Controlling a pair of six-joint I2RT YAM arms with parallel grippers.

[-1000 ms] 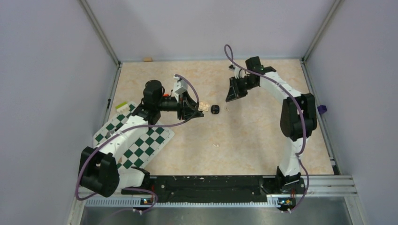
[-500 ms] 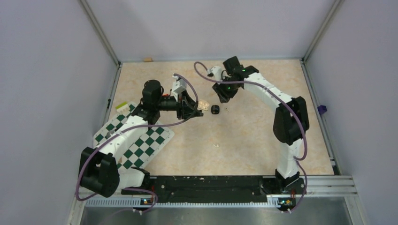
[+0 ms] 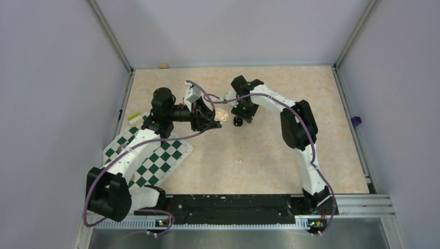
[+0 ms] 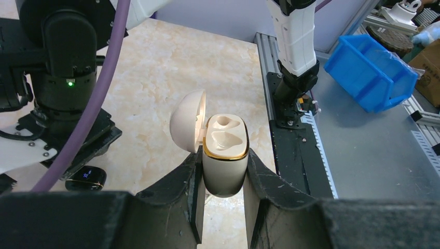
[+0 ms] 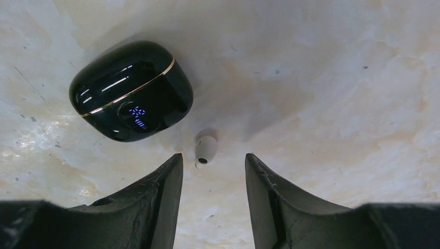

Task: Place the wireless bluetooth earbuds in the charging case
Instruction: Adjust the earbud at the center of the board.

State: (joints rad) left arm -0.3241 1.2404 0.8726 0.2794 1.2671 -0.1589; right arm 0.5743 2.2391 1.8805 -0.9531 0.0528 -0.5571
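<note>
**A:** What are the left jaws doing?

**B:** The left gripper [image 4: 223,179] is clenched on the charging case [image 4: 224,142]. The case stands upright with its lid swung open, and both wells are empty.

**A:** And the earbud?

**B:** I can find two earbuds. One, white, lies on the worktop [image 5: 337,78] near the case, on its lid side.

**A:** Is the right arm on it?

**B:** The right gripper [image 5: 212,161] hangs just over it, jaws released and holding nothing. The earbud lies between them. Its long axis runs roughly parallel to the jaw faces. The right arm is nearer, so I'd expect it to close on the earbud first.
</note>
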